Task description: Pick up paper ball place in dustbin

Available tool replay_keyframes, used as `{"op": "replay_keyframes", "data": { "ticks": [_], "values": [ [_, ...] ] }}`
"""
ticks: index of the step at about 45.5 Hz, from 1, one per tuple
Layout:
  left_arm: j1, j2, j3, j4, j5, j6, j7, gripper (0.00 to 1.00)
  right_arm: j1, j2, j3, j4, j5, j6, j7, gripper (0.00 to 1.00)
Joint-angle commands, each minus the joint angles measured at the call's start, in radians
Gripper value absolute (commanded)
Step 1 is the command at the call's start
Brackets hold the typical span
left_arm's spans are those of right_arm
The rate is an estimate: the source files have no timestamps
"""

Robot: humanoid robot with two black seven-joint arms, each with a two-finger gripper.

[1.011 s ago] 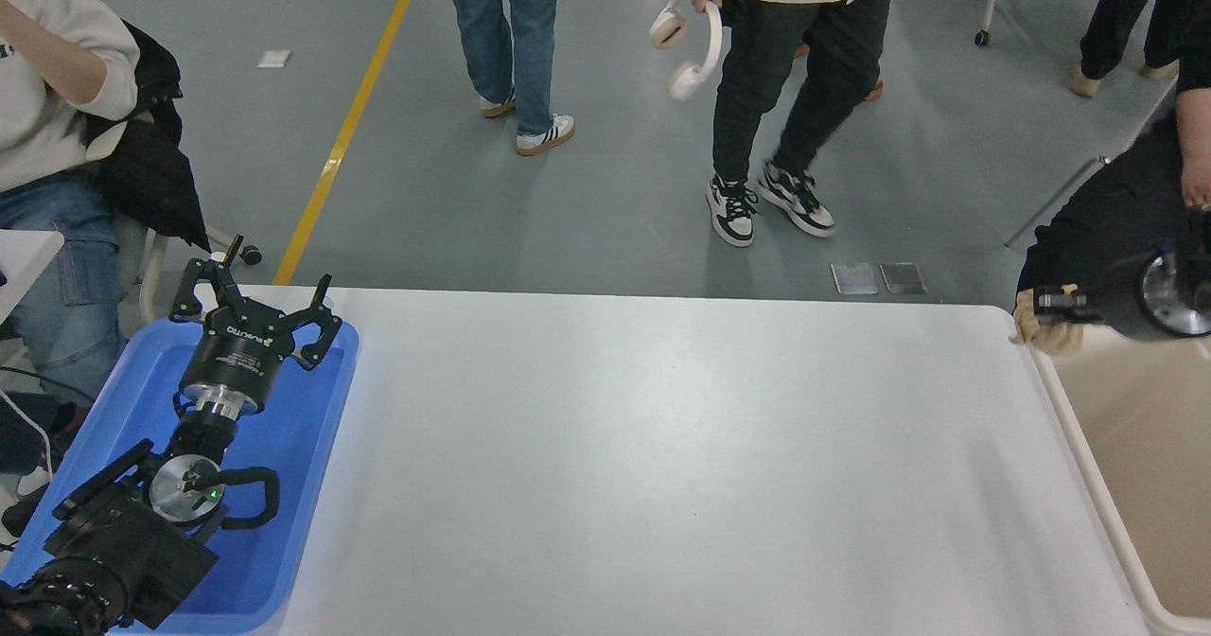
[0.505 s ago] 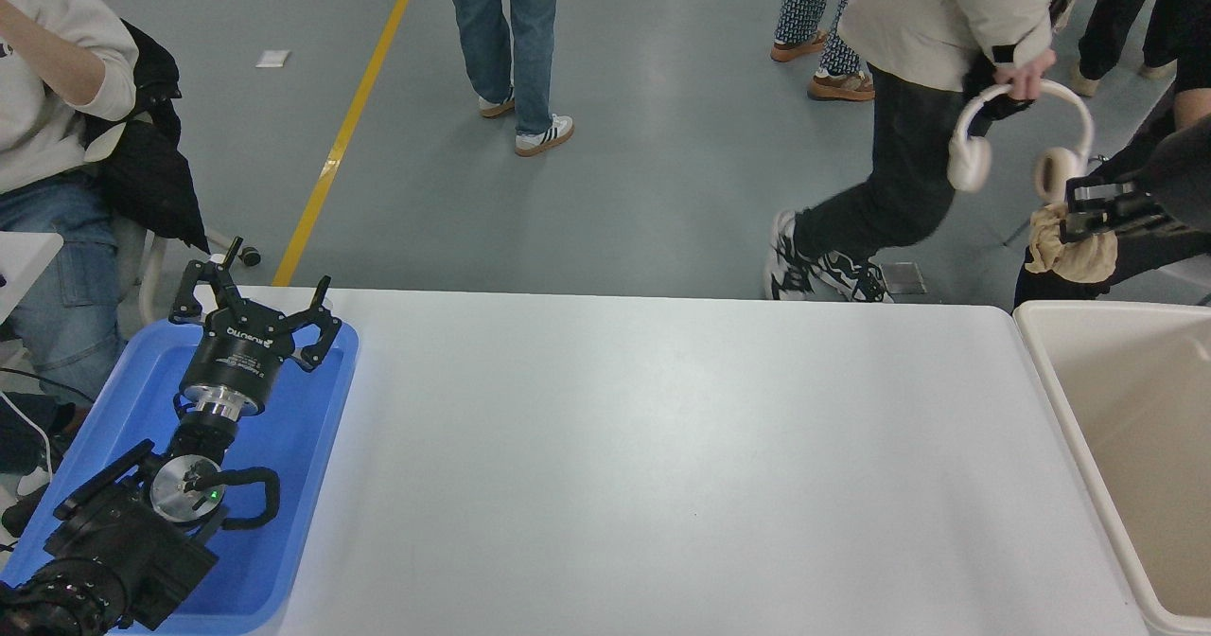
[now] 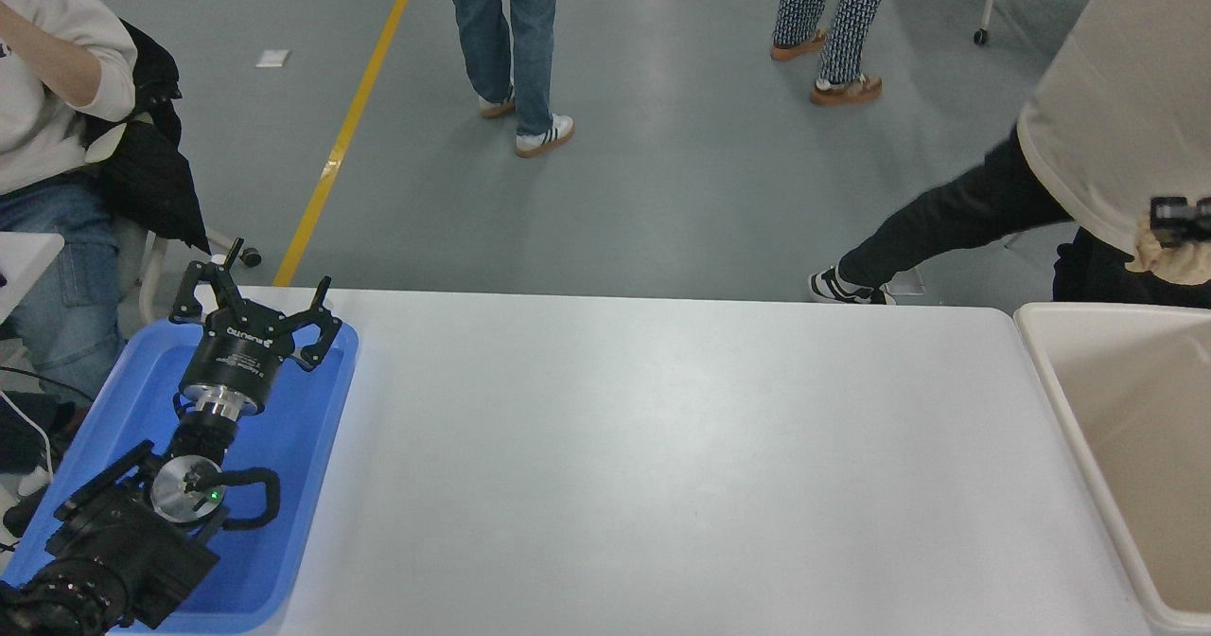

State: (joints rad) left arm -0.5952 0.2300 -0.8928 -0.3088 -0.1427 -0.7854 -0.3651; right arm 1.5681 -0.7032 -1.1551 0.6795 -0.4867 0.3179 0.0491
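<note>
Landmark: the dustbin (image 3: 1045, 352), the cream tub at the table's right end; everything below is placed against it.
My right gripper (image 3: 1178, 224): only the tip shows at the picture's right edge, raised above the dustbin's far rim; my fingers look pinched on the paper ball, tan paper bulging just under them.
Paper ball (image 3: 1173, 259): held in the air, over or just behind the far rim; I cannot tell which.
My left gripper (image 3: 254, 300): parked far from the dustbin, over the blue tray (image 3: 312, 485), fingers spread, holding nothing.
Done, as I judge it: the ball is off the table and carried to the bin.
Left: get squarely over the opening, let go, draw back.
Edges: the thick far rim is the one to clear; a drop too far back would land on the floor.
Open room: the dustbin's inside shows bare cream walls, and the white table (image 3: 662, 466) beside it gives free space.
Caution: a person (image 3: 1097, 134) is passing just behind the dustbin, near my fingers.
</note>
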Motion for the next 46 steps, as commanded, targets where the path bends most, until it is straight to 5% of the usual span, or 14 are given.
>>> {"op": "replay_keyframes", "data": {
  "ticks": [1, 25, 39, 46],
  "values": [
    [0.000, 0.000, 0.000, 0.000, 0.000, 0.000, 0.002, 1.00, -0.422, 0.017, 0.077, -0.343, 0.195, -0.123, -0.006, 0.00],
    [0.000, 0.000, 0.000, 0.000, 0.000, 0.000, 0.000, 1.00, -0.868, 0.128, 0.449, -0.397, 0.333, -0.502, -0.018, 0.00],
    [0.000, 0.000, 0.000, 0.000, 0.000, 0.000, 0.000, 1.00, -0.902, 0.145, 0.518, -0.405, 0.335, -0.523, -0.017, 0.00],
    [0.000, 0.000, 0.000, 0.000, 0.000, 0.000, 0.000, 1.00, -0.895, 0.139, 0.520, -0.405, 0.335, -0.539, -0.015, 1.00]
  ]
}}
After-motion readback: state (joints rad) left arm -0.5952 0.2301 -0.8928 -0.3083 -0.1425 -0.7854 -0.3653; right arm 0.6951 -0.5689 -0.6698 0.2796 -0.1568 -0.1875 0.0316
